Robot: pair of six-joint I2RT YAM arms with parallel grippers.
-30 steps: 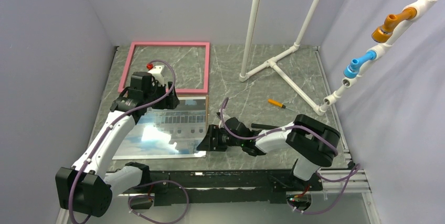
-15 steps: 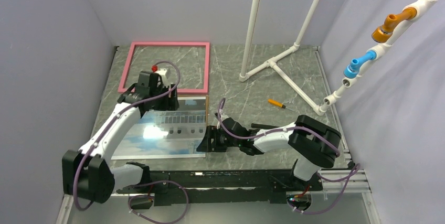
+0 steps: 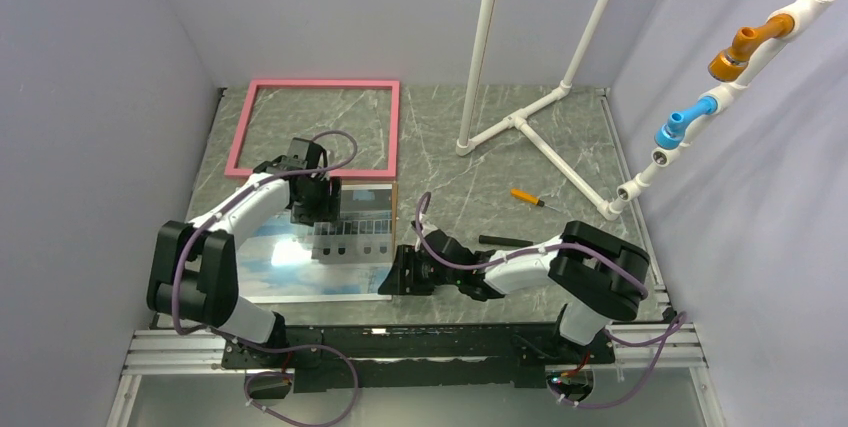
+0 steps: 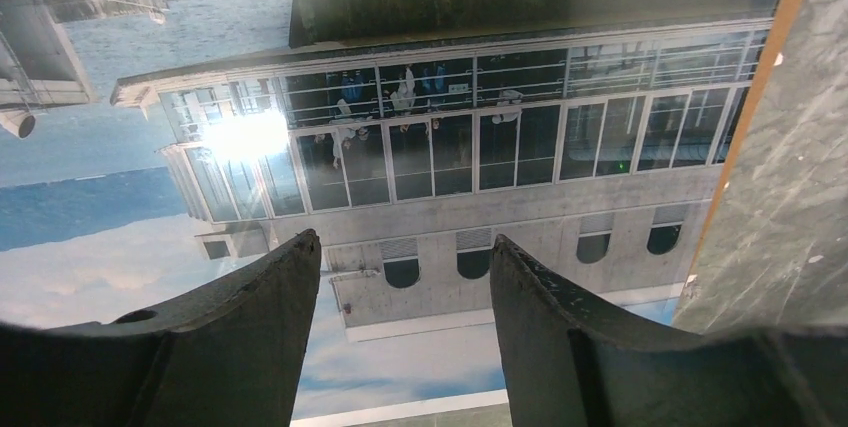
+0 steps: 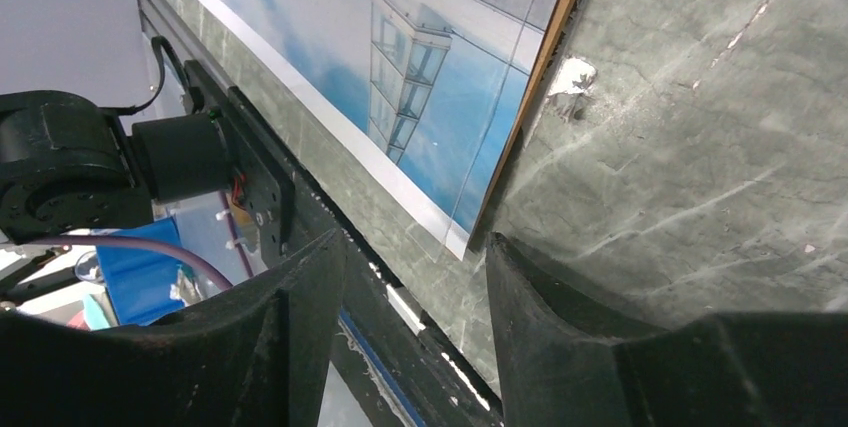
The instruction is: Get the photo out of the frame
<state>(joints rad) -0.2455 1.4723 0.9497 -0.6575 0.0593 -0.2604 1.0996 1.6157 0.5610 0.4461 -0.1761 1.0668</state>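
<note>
The pink frame lies flat at the back left, with bare marble showing inside it. The photo, a white ship under blue sky, lies in front of it on a brown backing board whose edge shows on the right. My left gripper is open and empty, hovering over the photo's far right part; its view shows the ship's windows between the fingers. My right gripper is open and low at the photo's near right corner, its fingers either side of it.
An orange-handled screwdriver and a black tool lie right of the photo. A white pipe stand rises at the back centre. A pipe with blue and orange fittings runs along the right wall. The table's front rail is just on the near side of the right gripper.
My left gripper has swung from the frame's near edge down over the photo's far part. The right gripper has barely shifted at the photo's corner.
</note>
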